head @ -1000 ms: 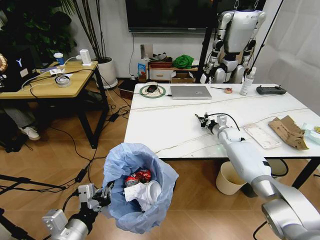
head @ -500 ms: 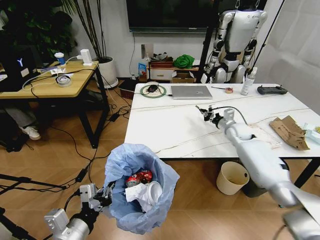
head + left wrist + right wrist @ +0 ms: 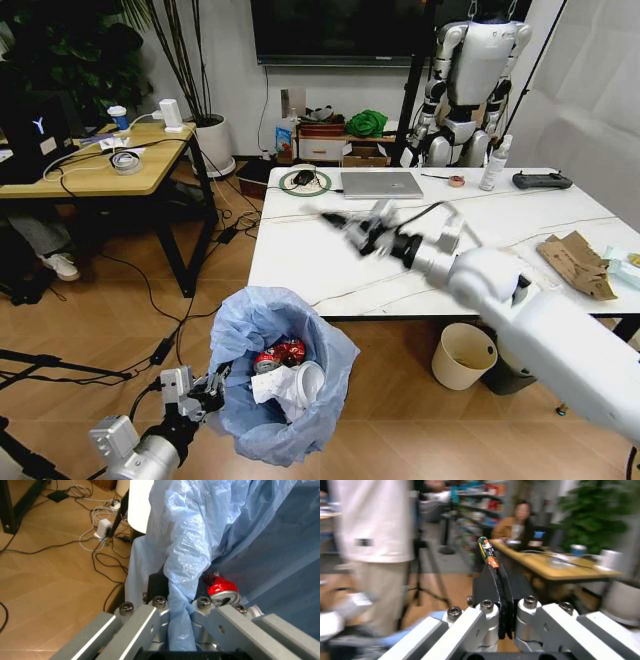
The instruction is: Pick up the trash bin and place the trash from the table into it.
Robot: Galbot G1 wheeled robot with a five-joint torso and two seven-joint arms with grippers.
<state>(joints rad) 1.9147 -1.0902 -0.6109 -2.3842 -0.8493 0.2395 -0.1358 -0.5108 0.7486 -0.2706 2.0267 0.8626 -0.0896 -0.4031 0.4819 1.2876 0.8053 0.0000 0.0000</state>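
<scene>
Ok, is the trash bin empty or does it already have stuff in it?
Partly filled: the trash bin holds two red cans and crumpled white wrappers.

One trash bin (image 3: 280, 370) holding two red cans (image 3: 277, 355); two tables (image 3: 330, 260); one laptop (image 3: 381, 184); two grippers.

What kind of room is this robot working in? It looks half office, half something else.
Probably an office doubling as a robotics lab: a marble-look table with a silver laptop, a wooden desk trailing cables, and a humanoid robot hung on a stand by the wall.
</scene>
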